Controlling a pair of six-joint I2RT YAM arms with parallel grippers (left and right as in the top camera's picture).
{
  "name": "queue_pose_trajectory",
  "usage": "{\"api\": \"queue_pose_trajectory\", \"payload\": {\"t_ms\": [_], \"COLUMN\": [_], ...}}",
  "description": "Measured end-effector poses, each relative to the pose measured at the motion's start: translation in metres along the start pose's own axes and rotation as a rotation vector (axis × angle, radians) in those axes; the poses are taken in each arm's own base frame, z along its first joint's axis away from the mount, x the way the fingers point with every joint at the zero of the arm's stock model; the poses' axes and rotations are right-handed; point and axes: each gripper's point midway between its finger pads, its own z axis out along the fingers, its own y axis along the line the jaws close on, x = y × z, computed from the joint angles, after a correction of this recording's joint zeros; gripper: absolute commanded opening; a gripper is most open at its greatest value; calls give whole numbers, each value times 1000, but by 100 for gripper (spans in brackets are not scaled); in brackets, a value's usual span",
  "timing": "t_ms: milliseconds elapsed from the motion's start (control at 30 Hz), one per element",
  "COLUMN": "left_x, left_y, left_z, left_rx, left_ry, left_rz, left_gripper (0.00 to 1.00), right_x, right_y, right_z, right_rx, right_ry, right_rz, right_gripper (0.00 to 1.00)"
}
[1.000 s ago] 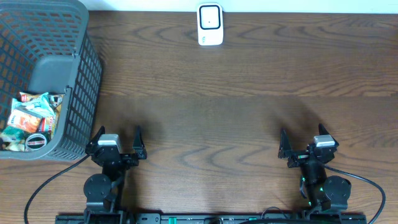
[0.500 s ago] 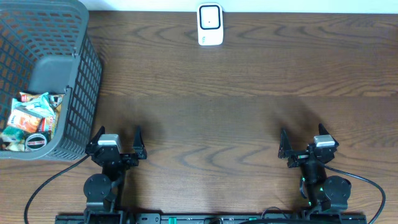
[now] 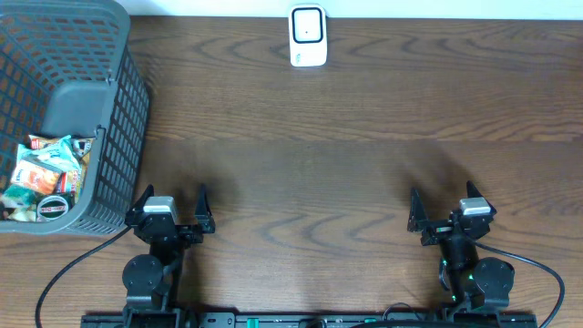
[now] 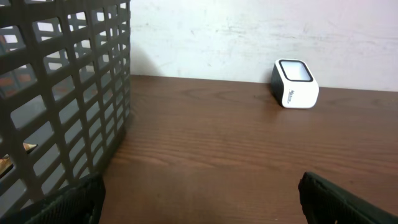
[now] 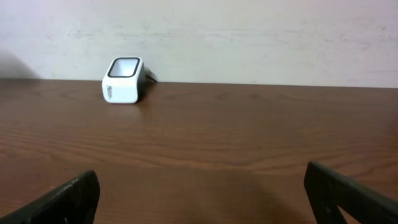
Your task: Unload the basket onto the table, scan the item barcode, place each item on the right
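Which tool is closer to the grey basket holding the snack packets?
Left. The left tool sits just in front of the basket, by its near corner, open and empty. The right tool, also open, is far across the table.

— Where is the scanner?
— I see the barcode scanner [image 3: 308, 36] standing at the far edge of the worktop [image 3: 346, 164], close to the wall. It is a small white box with a dark window in a rounded frame.
— And the items?
— They lie in the near end of the grey basket [image 3: 123, 118] on my left. There is a heap of crinkled snack packets [image 3: 44, 169] in orange, green and white, and a round dark-topped tub [image 3: 53, 209] at the near wall. Their barcodes are too small to make out.
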Motion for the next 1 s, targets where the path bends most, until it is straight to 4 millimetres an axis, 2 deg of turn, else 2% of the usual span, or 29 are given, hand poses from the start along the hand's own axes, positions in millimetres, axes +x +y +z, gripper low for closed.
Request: {"api": "queue_pose_trajectory", "payload": {"t_ms": [533, 667, 767, 833, 867, 933, 1000], "left_x": [-2, -9, -27, -51, -73, -103, -117], "left_y": [-1, -21, -36, -44, -49, -55, -59], "left_z": [0, -1, -5, -10, -18, -32, -41], "left_rx": [5, 120, 213, 267, 304, 356, 392], "left_ry": [-8, -35, -104, -202, -290, -413, -461], "left_rz": [-2, -75, -109, -129, -140, -156, -184], "left_gripper": [97, 98, 97, 98, 97, 98, 98], "right_x": [0, 0, 0, 0, 0, 0, 0], "right_y": [0, 0, 0, 0, 0, 0, 0], "right_z": [0, 0, 0, 0, 0, 0, 0], "right_rx": [0, 0, 0, 0, 0, 0, 0], "right_ry": [0, 0, 0, 1, 0, 0, 0], "right_rz": [0, 0, 0, 0, 0, 0, 0], "right_gripper": [99, 99, 99, 99, 99, 99, 99]}}
